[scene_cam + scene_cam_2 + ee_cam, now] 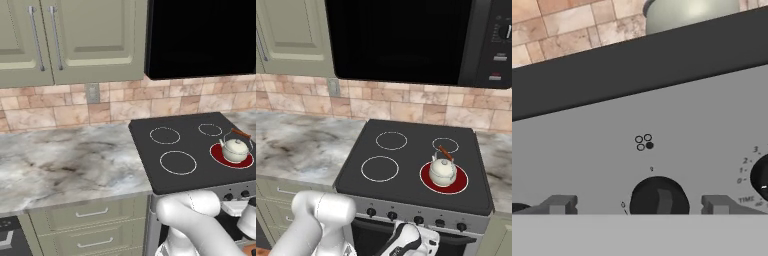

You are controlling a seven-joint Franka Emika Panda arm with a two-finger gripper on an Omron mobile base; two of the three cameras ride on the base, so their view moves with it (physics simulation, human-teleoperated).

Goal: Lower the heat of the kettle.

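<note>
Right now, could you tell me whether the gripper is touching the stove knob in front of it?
Apart. In the hand view the fingertips stand on either side of the knob, with grey panel showing in the gaps.

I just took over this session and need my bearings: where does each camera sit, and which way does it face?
Left base view: behind the arm's left, looking forward and down at the stove and counter; white arm lower right.
Right base view: behind its right, same stove, kettle on the glowing burner; arm lower left.
Hand view: close to the stove's front panel, end effector open around a black knob.
Both base views share stove and kettle.
</note>
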